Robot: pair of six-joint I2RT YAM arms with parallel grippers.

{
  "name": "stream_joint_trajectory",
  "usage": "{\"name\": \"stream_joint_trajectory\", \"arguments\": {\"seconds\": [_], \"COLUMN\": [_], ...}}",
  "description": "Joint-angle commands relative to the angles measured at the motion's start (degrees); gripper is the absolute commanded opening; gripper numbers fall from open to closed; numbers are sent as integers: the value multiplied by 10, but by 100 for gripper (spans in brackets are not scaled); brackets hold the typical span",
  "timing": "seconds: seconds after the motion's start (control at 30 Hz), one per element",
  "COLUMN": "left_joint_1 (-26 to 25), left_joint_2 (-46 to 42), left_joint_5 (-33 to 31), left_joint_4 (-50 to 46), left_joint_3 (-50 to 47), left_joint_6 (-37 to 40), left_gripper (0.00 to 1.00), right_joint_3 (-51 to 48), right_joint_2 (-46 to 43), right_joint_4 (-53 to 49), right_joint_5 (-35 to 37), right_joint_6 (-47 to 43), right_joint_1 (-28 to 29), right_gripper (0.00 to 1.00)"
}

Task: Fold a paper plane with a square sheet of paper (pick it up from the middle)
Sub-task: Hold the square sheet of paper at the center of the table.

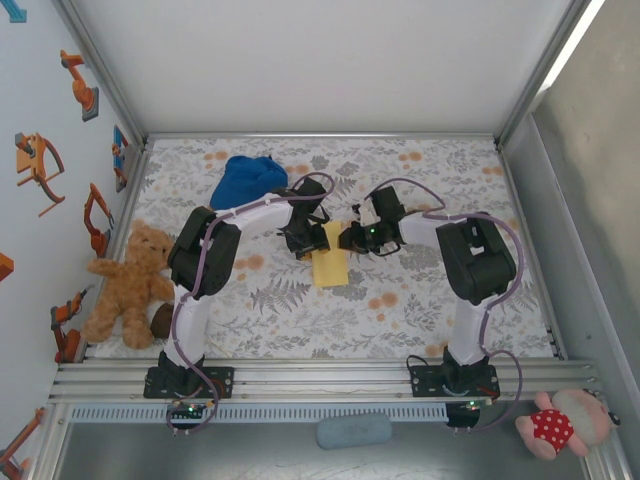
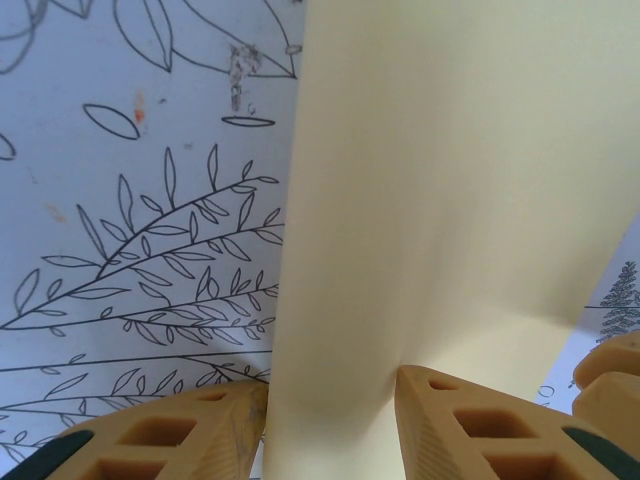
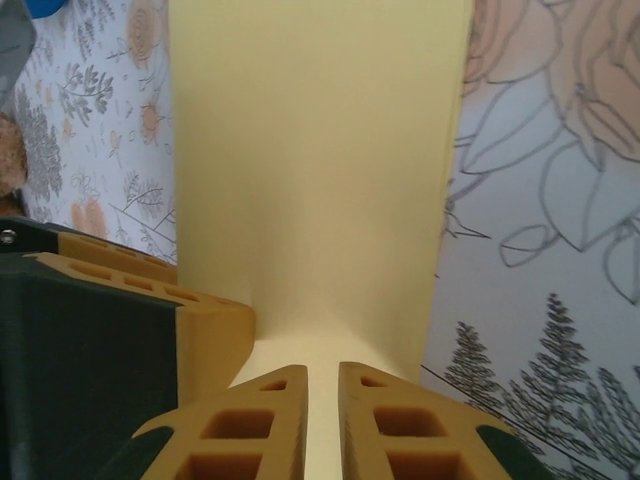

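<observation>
The square sheet of paper, yellow and folded into a narrow oblong, is seen near the middle of the floral tabletop, its far end raised between the two arms and its near end laid on the cloth. The left end effector is set at the sheet's far left edge; in the left wrist view its fingers are held partly apart, over the paper's edge. The right end effector is placed just opposite, at the far right edge; in the right wrist view its fingers are drawn almost together, and the paper is seen through the narrow slit left between them. A blue fabric cap is found farther back on the left, well apart from the paper, and a brown teddy bear is propped at the tabletop's left edge
</observation>
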Motion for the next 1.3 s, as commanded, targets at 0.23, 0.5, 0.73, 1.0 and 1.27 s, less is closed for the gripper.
{"name": "stream_joint_trajectory", "arguments": {"seconds": [0.23, 0.5, 0.73, 1.0, 1.27], "left_joint_1": [-18, -17, -16, -2, 9], "left_joint_2": [149, 143, 115, 12, -93], "left_joint_5": [-21, -19, -21, -32, -93], "left_joint_4": [25, 30, 41, 50, 24], "left_joint_3": [-66, -71, -75, -67, -29], "left_joint_6": [18, 16, 22, 47, 80], "left_gripper": [43, 43, 43, 43, 48], "right_joint_3": [24, 34, 30, -12, -26], "right_joint_2": [29, 44, 71, 87, 89], "right_joint_4": [-11, -63, -113, -106, -91], "right_joint_5": [-10, 39, 94, 115, 135], "right_joint_6": [2, -19, -23, -12, -12], "right_joint_1": [9, 9, 9, 8, 8], "right_gripper": [8, 6, 3, 3, 2]}}
